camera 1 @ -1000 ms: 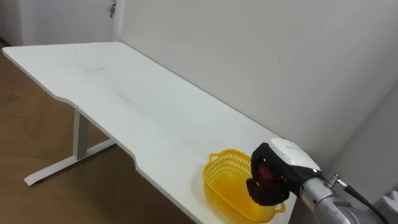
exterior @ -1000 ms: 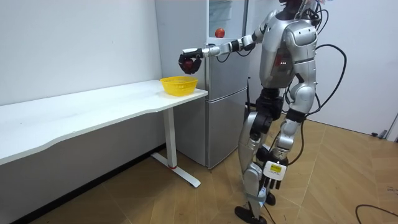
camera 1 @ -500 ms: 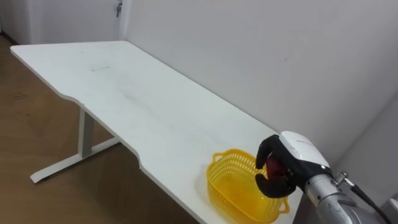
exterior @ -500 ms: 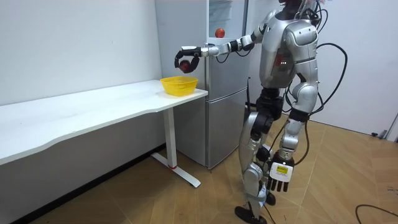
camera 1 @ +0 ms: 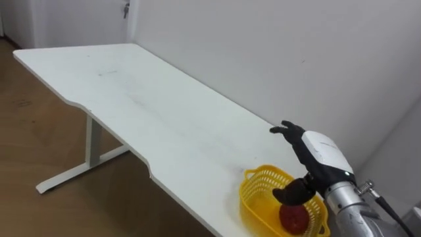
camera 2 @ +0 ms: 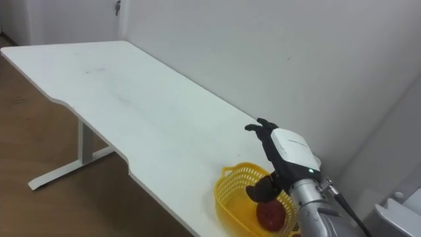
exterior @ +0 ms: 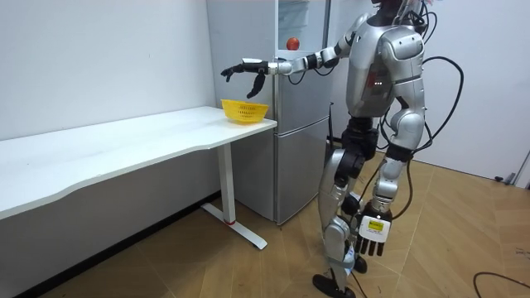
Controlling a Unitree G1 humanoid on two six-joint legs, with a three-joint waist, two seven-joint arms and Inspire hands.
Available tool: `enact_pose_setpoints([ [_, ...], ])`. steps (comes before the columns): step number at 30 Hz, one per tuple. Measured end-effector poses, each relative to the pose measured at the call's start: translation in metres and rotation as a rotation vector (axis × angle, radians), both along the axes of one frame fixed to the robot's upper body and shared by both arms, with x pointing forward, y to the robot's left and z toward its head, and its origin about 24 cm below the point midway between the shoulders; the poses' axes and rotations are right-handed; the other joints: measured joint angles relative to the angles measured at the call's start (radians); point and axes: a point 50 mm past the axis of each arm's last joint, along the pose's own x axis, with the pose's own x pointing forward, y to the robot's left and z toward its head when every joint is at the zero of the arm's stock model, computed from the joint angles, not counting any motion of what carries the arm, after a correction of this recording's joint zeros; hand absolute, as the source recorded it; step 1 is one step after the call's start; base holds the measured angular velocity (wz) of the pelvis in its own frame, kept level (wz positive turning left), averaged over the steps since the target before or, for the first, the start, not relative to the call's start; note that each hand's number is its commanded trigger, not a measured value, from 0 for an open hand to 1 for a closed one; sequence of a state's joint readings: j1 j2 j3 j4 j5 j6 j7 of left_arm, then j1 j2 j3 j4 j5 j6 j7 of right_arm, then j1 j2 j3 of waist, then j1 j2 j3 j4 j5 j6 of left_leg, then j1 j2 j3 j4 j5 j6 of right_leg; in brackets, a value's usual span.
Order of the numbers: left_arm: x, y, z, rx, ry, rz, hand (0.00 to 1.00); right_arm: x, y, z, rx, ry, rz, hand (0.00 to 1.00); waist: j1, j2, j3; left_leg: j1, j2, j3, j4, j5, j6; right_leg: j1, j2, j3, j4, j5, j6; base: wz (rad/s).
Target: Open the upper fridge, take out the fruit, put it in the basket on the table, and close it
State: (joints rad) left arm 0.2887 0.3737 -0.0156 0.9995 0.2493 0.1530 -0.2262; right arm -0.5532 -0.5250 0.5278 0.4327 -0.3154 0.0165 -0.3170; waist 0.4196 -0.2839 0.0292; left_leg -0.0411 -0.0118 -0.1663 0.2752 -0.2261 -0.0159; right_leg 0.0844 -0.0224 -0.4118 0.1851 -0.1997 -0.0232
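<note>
fruit: red fruit (camera 1: pixel 294 218) lies inside the yellow basket (camera 1: pixel 260 179), on its floor, toward the side nearest the robot.
basket: sits at the table (camera 1: pixel 164 112) end next to the fridge (exterior: pixel 290 124), close to the front edge.
right hand: right hand (camera 1: pixel 321 153) hovers just above the basket, fingers spread wide, holding nothing; thumb hangs over the fruit, and I can't tell if it touches.
left hand: left hand (exterior: pixel 373 236) hangs by the leg, fingers relaxed, idle.
stance: robot stands in front of the fridge, right arm stretched out level over the table end.
step: judging by this, release is done and the fruit is delivered; retrieval looks essentially complete.
next: lift the hand straight up and clear of the rim before pulling the arm back, so the thumb doesn't snag the basket wall or drag it off the edge.
diff vs 0.5 s ago: fingers were curled round the fruit above the basket; now they are open and the fruit is down. The basket also looks nudged slightly toward the fridge.
</note>
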Motion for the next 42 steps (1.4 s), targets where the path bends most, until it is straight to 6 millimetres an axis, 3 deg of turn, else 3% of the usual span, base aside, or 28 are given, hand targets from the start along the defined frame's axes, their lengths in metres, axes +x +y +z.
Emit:
enact_pose_setpoints([
  [8,-0.003,-0.003,-0.002,-0.006,0.017,0.011,0.00,0.000,0.004,0.003,0.004,-0.012,0.017,0.00,0.001,0.025,-0.0075,0.004,0.000,0.001,-0.002,0.000,0.000,0.002,0.000,-0.002,0.000,0.000,0.000,0.00],
  [26,-0.019,-0.004,-0.002,-0.018,0.067,0.027,0.00,0.000,0.010,0.003,0.027,-0.016,0.023,0.00,-0.003,0.023,-0.0098,0.030,0.000,0.001,-0.009,0.000,0.001,0.024,-0.002,0.002,0.000,0.000,0.000,0.00],
  [31,-0.020,-0.009,-0.004,-0.007,0.055,0.035,0.00,-0.003,0.021,0.022,0.081,-0.098,0.064,0.00,-0.015,0.026,-0.0085,0.038,0.000,0.004,-0.004,-0.001,0.002,0.033,-0.002,0.012,0.000,0.000,0.000,0.00],
  [34,-0.020,-0.016,-0.007,-0.016,0.047,0.034,0.00,-0.008,0.031,0.045,0.133,-0.199,0.116,0.00,-0.033,0.035,-0.0086,0.043,0.000,0.009,-0.001,-0.003,0.004,0.039,-0.002,0.015,0.000,0.000,0.000,-0.03],
  [35,-0.020,-0.019,-0.008,-0.021,0.046,0.026,0.00,-0.010,0.033,0.055,0.155,-0.242,0.133,0.00,-0.034,0.042,-0.0055,0.049,0.000,0.015,-0.001,-0.004,0.005,0.044,-0.002,0.023,0.000,0.000,0.000,-0.16],
  [38,-0.021,-0.027,-0.011,-0.043,0.036,0.051,0.00,-0.020,0.035,0.074,0.200,-0.347,0.162,0.00,-0.043,0.064,-0.0071,0.065,-0.001,0.037,-0.001,-0.007,0.010,0.050,-0.004,0.047,0.000,0.000,0.000,-0.21],
  [42,-0.024,-0.032,-0.012,-0.046,0.028,0.076,0.00,-0.032,0.042,0.100,0.252,-0.486,0.212,0.00,-0.085,0.090,-0.0125,0.087,0.001,0.061,-0.008,-0.009,0.014,0.059,-0.004,0.076,0.001,0.000,0.001,-0.19],
])
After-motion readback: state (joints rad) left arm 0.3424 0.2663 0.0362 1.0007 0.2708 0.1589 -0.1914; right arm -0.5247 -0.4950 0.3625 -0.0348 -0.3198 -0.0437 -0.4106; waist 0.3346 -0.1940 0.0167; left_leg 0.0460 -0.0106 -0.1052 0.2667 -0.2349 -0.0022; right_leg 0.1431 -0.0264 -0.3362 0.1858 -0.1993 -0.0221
